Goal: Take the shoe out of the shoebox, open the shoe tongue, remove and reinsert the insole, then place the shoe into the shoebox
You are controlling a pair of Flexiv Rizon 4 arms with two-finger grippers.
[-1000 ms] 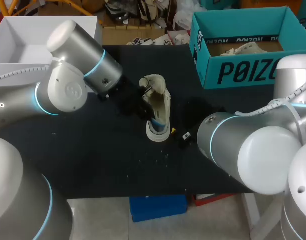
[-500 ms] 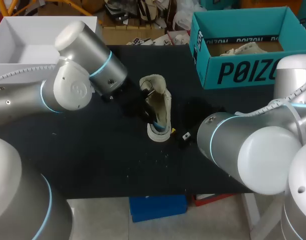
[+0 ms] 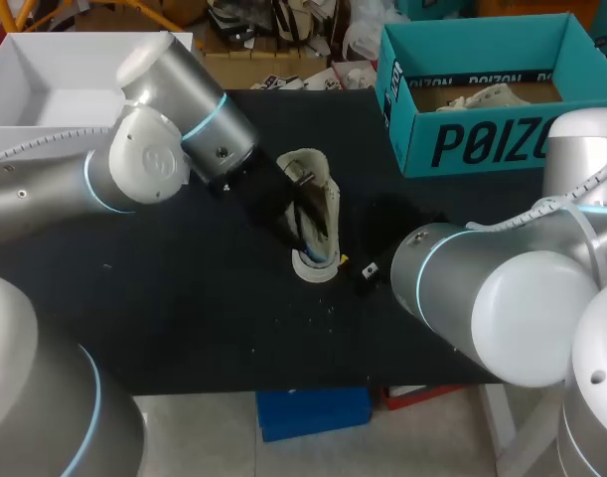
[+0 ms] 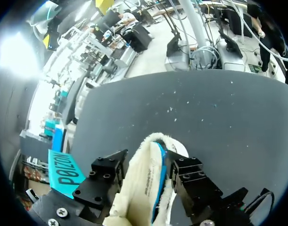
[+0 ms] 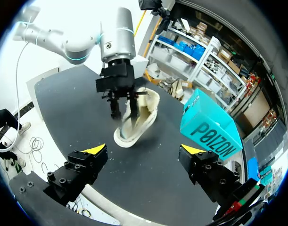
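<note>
A cream shoe (image 3: 321, 235) stands on its sole on the black table (image 3: 184, 298), heel toward the front edge, with a blue lining (image 4: 158, 188) showing inside. My left gripper (image 3: 299, 211) comes down at the shoe's opening. In the left wrist view its black fingers (image 4: 103, 176) stand apart on either side of the shoe's upper (image 4: 139, 183), so it is open. In the right wrist view one finger of the left gripper (image 5: 124, 109) is beside the shoe (image 5: 141, 117) and one over its opening. My right gripper (image 5: 144, 149) is wide open, raised and short of the shoe, holding nothing.
The teal shoebox (image 3: 482, 144) stands open at the back right, with something cream (image 3: 492, 96) inside. A white box (image 3: 25, 109) sits at the back left. Small white specks lie on the table in front of the shoe.
My left arm has swung right, closer over the shoe, and its fingers have spread from shut to open around the upper. The shoe has hardly shifted. The right arm has not moved.
</note>
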